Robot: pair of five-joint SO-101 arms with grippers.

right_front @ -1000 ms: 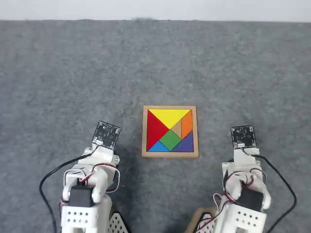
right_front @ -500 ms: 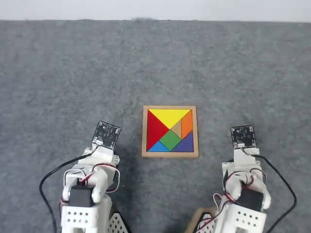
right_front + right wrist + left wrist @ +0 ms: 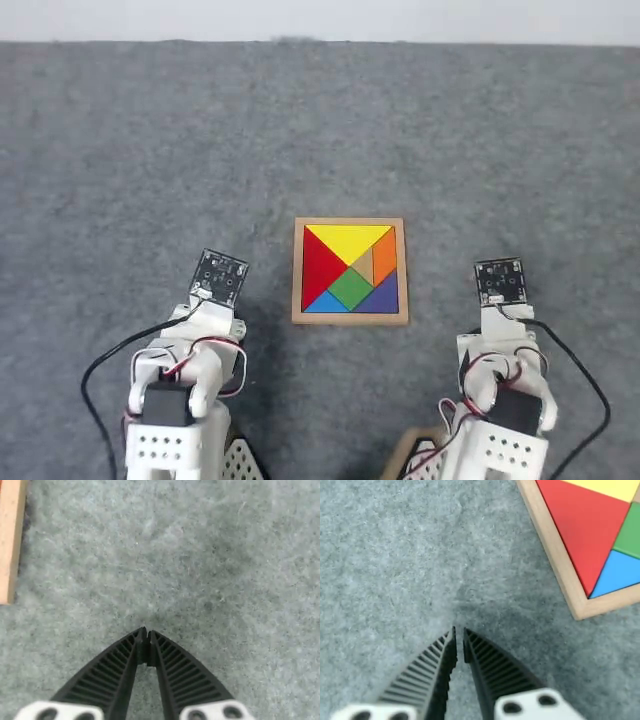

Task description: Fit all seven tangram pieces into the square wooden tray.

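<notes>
Left arm [image 3: 185,375]: at near edge of grey mat [image 3: 120,150], left of tray.
Left gripper [image 3: 459,630]: fingers pressed together, nothing between them, tips over bare mat near tray corner.
Square wooden tray [image 3: 350,318]: mid-mat, between arms, apart from both. Seven pieces seated inside (yellow triangle [image 3: 348,243] far side, red triangle [image 3: 320,268] left, blue triangle [image 3: 323,302] near-left, green square [image 3: 351,288], tan triangle [image 3: 364,266], orange piece [image 3: 385,255], purple piece [image 3: 382,295]).
Right gripper [image 3: 146,631]: fingers pressed together, empty, over mat beside tray edge.
</notes>
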